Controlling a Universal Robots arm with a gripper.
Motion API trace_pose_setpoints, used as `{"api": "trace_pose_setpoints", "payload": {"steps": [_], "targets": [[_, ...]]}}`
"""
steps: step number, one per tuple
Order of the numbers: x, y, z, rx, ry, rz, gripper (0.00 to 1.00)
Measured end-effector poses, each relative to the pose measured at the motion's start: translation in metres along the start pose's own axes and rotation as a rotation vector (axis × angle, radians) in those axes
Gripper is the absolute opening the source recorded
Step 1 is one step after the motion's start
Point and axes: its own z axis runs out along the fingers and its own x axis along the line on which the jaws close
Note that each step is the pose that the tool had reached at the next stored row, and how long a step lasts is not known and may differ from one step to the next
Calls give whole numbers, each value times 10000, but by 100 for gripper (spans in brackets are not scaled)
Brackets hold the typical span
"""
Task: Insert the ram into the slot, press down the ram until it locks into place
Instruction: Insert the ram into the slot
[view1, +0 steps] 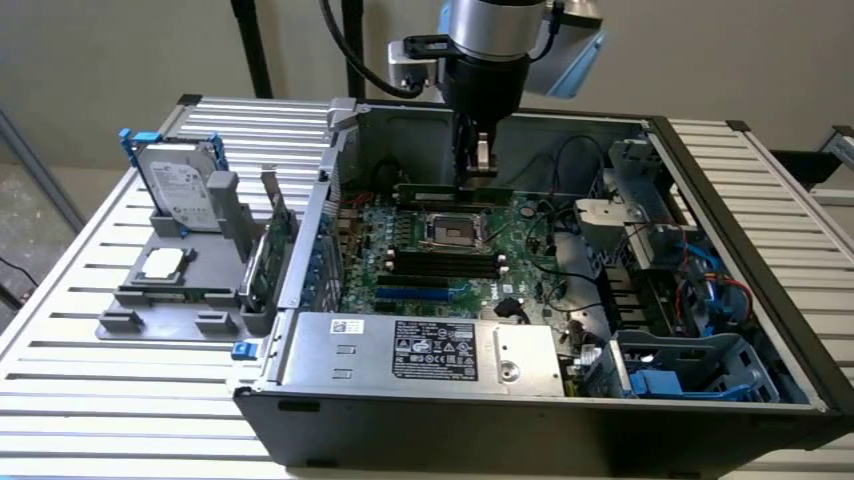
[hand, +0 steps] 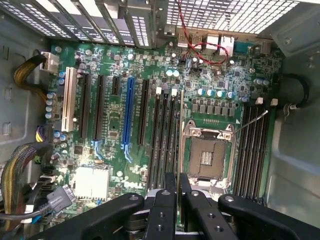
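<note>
Near the front wall of the open dark metal computer case (view1: 534, 430) lies a grey power supply box (view1: 427, 350) with a label. Behind it, on the green motherboard (view1: 514, 215), runs the long narrow black plastic slot (view1: 434, 262), one of several parallel ones, then the square silver processor socket (view1: 451, 230). Farthest back, the black two-finger gripper (view1: 478, 170) is closed on the ram (view1: 441, 189), a long thin green circuit-board stick, holding it level above the board, not yet seated.

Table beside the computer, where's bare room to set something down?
The white slatted table is bare in front of the grey plastic fixture and on the exterior view's right of the black computer case. Inside is crowded: gripper gripping the long green ram stick.
</note>
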Motion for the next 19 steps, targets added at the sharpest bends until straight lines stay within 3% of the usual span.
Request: {"api": "trace_pose_setpoints", "payload": {"steps": [5,19], "targets": [[1,3,89,5,-5,387,14],[96,4,342,5,-5,400,14]]}}
